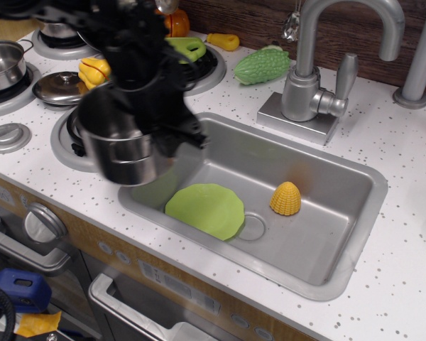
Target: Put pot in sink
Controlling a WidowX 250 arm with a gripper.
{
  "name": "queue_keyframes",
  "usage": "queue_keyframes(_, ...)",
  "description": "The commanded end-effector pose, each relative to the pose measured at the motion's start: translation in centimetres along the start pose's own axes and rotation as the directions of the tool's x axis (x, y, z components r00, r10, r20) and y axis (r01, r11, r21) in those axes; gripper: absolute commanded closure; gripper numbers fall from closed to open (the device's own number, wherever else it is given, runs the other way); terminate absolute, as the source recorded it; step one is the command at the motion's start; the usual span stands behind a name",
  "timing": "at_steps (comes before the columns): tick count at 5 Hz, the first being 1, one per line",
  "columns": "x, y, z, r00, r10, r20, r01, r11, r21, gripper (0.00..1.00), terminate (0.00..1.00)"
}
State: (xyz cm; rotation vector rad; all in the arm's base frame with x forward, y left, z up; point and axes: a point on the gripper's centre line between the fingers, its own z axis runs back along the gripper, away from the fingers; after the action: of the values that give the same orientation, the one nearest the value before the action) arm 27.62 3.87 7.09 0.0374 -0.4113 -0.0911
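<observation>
White speckled counter [397,213] runs across the scene, a toy stove at its left end and a steel sink [326,245] set into the middle. Far left, a small pot [1,64] sits on a burner with a lid [60,87] just beside it. Next comes the black gripper [138,106], blurred, carrying the pot [124,153] in the air above the sink's left rim; it looks clamped on the pot's rim, though the fingers themselves are too smeared to make out. Inside the basin lie a green plate [206,209] near the left wall, the drain [252,227] just beside it, and a yellow corn [285,199] further right. A faucet [319,71] stands behind. To do this step well, I would carry the pot further right until it is wholly over the basin, keep it upright, lower it onto bare floor between plate and corn or behind the plate, and let go only once it rests flat.
</observation>
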Motion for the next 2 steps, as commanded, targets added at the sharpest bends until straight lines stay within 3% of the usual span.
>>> queue_keyframes(1, 2.6, -2.4, -2.4, 0.991, -0.01, 0.13, 0.017, 0.999, -0.049, 1.0, 0.0)
queue_keyframes(2, 2.4, -4.3, -3.7, 0.988, 0.016, 0.156, -0.008, 0.999, -0.051, 1.0, 0.0)
